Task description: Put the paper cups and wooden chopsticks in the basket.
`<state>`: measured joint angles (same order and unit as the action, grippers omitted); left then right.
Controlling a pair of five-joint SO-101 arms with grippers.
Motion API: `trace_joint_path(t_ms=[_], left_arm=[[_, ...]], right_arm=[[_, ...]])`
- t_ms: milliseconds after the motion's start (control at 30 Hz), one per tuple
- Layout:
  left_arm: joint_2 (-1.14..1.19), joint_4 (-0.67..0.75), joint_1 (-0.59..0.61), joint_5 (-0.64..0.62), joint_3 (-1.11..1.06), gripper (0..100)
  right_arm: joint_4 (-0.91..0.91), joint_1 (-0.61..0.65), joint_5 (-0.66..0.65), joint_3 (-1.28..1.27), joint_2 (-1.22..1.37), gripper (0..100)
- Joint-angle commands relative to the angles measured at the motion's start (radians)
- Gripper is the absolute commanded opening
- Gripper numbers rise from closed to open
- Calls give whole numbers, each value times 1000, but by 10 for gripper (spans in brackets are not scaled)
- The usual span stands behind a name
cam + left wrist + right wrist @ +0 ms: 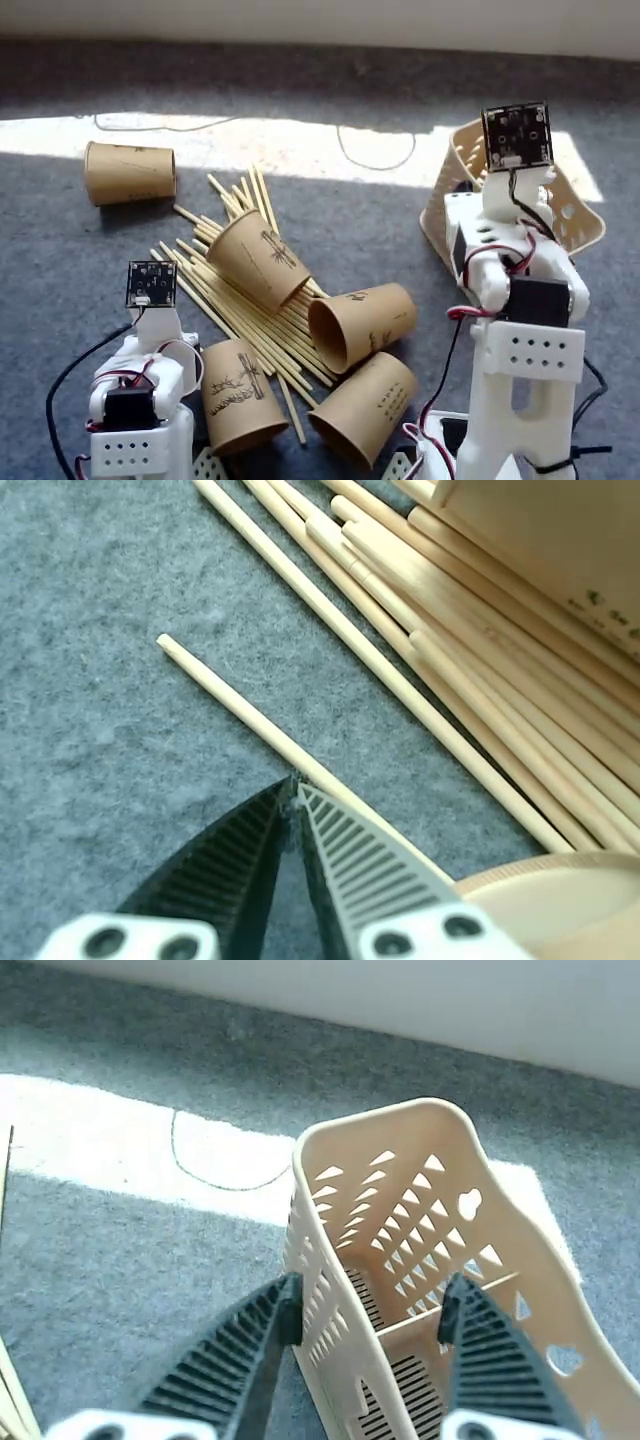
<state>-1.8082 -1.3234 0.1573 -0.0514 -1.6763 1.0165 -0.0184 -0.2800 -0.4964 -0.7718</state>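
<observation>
Beige basket [420, 1220] seemingly below right fingers [230, 1360]

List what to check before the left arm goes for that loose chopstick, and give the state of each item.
1. Left gripper open for the pick: not ok, its fingers are shut.
2. Loose chopstick apart from the pile: ok, it lies alone on the carpet.
3. Stick placed between the fingers: not ok, it passes under the pale finger.
4. Basket has room: ok, nothing shows inside it.
5. Right gripper clear of the basket: not ok, its open fingers hover above it.
6. Paper cups stowed: not ok, five lie outside the basket.
</observation>
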Motion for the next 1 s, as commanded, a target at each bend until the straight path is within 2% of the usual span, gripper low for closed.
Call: trace_joint_path(t_ms=[0, 233, 533, 700, 800, 867, 967], left_arm=[[-10, -3, 2, 8, -19, 7], [-10, -3, 2, 8, -19, 7], [-10, -3, 2, 8, -19, 7], [-10, -3, 2, 8, -19, 7], [-10, -3, 2, 8, -19, 7], [-10, -3, 2, 8, -19, 7], [-10, -3, 2, 8, -19, 7]], right_arm=[[111, 13, 11, 179, 130, 222], [246, 13, 11, 447, 288, 222], [249, 44, 2, 499, 476, 221], [249, 79, -94, 499, 567, 211], [248, 85, -144, 506, 613, 106], [240, 90, -222, 507, 631, 47], [242, 111, -311, 504, 638, 34]])
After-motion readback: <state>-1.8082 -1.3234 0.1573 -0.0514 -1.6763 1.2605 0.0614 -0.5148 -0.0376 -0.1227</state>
